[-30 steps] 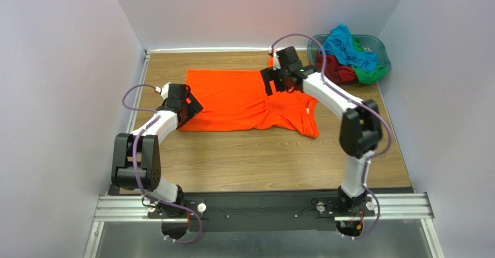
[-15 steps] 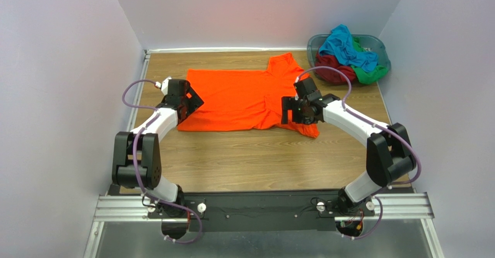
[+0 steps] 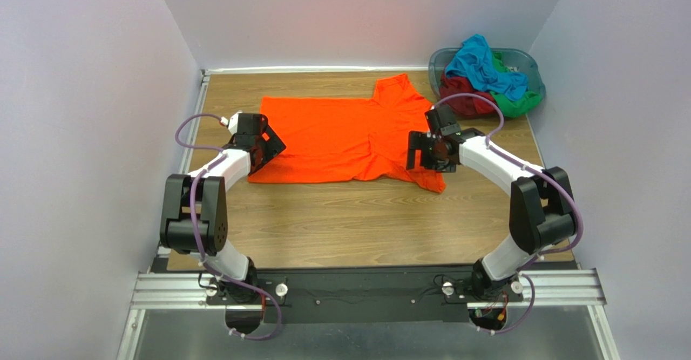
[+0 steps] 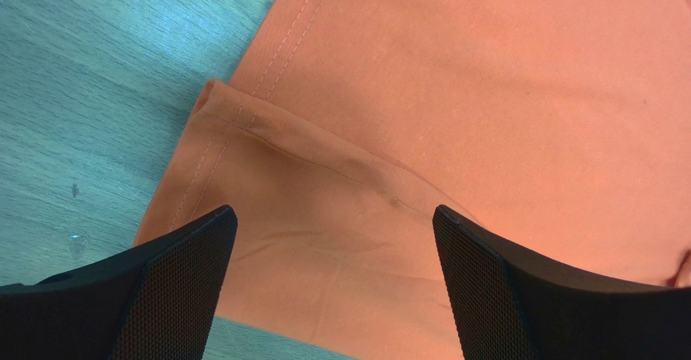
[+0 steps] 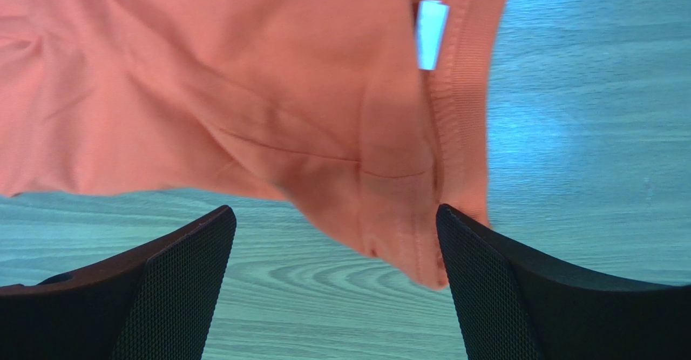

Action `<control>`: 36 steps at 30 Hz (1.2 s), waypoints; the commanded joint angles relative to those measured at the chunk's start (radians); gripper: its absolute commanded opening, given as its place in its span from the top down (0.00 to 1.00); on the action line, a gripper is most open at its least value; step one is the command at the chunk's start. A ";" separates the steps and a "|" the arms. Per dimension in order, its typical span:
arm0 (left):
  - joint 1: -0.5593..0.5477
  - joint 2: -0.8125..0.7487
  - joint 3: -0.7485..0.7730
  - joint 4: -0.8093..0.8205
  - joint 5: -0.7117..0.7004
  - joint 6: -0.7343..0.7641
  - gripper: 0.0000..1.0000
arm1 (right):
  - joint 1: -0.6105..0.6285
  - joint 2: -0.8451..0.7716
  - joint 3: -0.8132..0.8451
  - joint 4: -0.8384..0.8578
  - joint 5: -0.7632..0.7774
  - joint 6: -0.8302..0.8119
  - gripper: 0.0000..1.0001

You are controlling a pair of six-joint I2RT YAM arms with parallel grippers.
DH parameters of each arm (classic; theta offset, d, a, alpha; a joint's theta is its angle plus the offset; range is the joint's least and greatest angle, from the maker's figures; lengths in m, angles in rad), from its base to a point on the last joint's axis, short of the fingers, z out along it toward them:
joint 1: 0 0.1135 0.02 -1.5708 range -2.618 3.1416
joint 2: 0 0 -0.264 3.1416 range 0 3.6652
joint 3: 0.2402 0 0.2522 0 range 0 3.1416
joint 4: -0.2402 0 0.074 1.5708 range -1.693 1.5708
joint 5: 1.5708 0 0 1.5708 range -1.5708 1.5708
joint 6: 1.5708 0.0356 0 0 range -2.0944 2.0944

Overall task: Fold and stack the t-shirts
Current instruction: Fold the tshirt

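The orange t-shirt (image 3: 341, 137) lies spread on the wooden table, one sleeve reaching back toward the basket, its collar end at the right front. My left gripper (image 3: 261, 151) is open and empty above the shirt's left front hem corner (image 4: 243, 182). My right gripper (image 3: 423, 151) is open and empty above the shirt's right front corner by the collar (image 5: 405, 214), where a white label (image 5: 431, 32) shows. The turquoise (image 3: 482, 62), dark red (image 3: 466, 97) and green (image 3: 519, 101) t-shirts lie heaped in the basket.
The grey-blue plastic basket (image 3: 529, 59) stands at the back right corner. White walls close the table at left, back and right. Bare wood (image 3: 357, 222) lies between the shirt and the arm bases.
My right gripper has left the sleeve at the back and moved forward and right to the shirt's collar corner. The sleeve now lies spread out. The left gripper has barely moved.
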 commanded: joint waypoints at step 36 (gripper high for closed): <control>0.031 0.056 0.019 -0.021 -0.125 0.043 0.02 | -0.093 0.084 -0.003 -0.029 0.068 -0.214 0.87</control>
